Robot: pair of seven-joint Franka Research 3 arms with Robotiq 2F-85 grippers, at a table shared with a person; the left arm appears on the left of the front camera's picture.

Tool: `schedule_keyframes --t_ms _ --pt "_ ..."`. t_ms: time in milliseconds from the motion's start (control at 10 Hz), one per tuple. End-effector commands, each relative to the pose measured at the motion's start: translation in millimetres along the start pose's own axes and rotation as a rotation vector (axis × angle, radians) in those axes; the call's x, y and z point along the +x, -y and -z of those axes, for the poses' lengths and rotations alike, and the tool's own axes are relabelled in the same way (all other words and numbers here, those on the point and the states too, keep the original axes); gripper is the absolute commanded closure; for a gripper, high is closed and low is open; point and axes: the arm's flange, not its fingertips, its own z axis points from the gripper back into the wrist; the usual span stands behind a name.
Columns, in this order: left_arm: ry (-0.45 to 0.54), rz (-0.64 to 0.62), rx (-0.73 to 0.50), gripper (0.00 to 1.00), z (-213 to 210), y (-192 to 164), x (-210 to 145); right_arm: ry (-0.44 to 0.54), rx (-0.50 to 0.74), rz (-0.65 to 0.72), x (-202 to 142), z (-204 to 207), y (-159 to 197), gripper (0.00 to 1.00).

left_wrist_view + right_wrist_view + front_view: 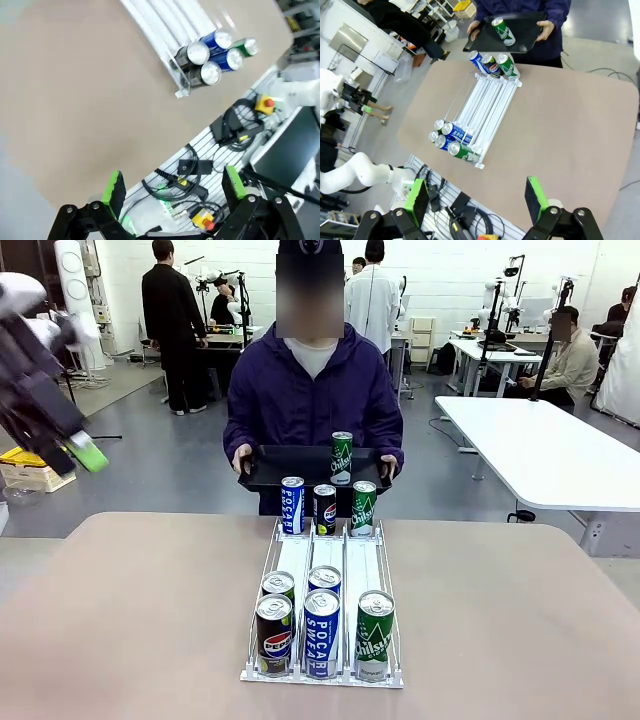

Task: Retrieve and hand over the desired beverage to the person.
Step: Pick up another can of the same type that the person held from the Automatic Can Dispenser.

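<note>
Left claw (172,186) and right claw (476,196): jaws spread, nothing held. Person (290,400) at 12 o'clock holds black tray (275,466) carrying green can (342,457).

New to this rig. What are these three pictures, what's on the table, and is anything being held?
Three cameras, one moment. The front view looks across the table at a person holding a black tray with one green can standing on it. The other two views sit on the robot's wrists, looking past each arm's two-fingered hand: left hand, right hand. Both are open and hold nothing. On the table stands a white rack of drink cans: three at the person's end, five at the robot's end.
</note>
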Motion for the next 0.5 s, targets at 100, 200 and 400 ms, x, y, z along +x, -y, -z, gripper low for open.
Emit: schedule_keyframes --t_ms 100,200,400 --pt "-0.022 -0.172 0.258 0.00 63.3 61.5 -8.4 0.002 0.022 -0.008 0.2 0.9 1.1 0.00" --pt "0.001 -0.212 0.307 0.00 84.5 75.3 -2.4 0.002 0.022 -0.008 0.2 0.9 1.1 0.00" --pt "0.060 -0.234 0.368 0.00 113.5 96.0 6.7 0.002 0.022 -0.008 0.2 0.9 1.1 0.00"
